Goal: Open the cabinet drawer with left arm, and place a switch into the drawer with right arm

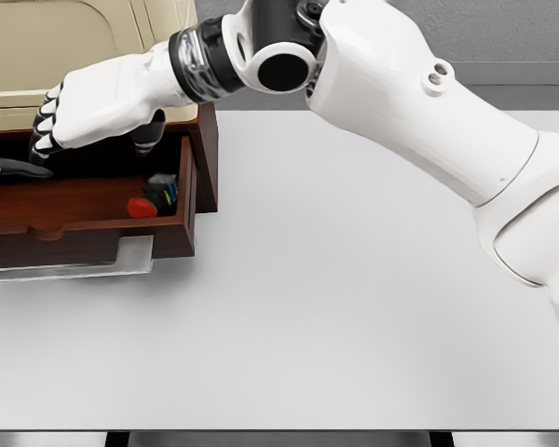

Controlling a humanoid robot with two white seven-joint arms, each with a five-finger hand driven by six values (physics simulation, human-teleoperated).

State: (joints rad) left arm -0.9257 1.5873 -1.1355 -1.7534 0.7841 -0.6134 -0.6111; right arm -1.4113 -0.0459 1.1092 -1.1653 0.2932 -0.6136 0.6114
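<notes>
Right hand (79, 116), fingers loosely open and empty, hovers over the open cabinet drawer (84, 200); the switch (154, 197) lies inside, below-right of its palm. Withdraw upward, clear of the drawer's side wall.

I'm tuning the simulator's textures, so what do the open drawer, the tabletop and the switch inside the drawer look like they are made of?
The drawer looks like dark reddish-brown wood with a smooth, slightly satin finish; faint grain shows on its walls. The tabletop looks like matte pale grey laminate or painted board: uniform, no grain, no glare. The switch looks like plastic, a black body with a glossy red part; it is too small to say more.
</notes>
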